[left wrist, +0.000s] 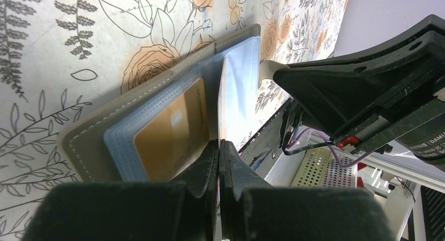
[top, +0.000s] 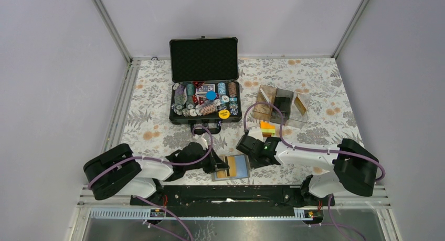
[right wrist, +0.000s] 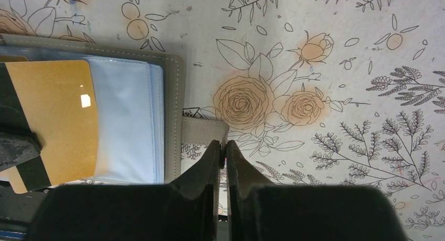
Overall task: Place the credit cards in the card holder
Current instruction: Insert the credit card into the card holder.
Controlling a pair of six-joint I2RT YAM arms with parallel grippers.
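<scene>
Left gripper (left wrist: 218, 143) pinches a clear sleeve (left wrist: 239, 88) of the card holder (left wrist: 89, 138), gold card (left wrist: 170, 136) tucked inside; right gripper (right wrist: 223, 144) clamps its grey tab (right wrist: 202, 129).

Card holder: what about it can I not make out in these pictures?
Top external: the card holder is too small to count its pockets; the left fingers cover its left edge.
Left wrist: the print on the gold card is blurred.
Right wrist: the picture's edge cuts off the holder's left part; the right fingers hide whether they pinch the tab.

Qty: 1 card holder (top: 239, 166), 1 chip case (top: 204, 60), 1 acrylic box (top: 284, 105).
</scene>
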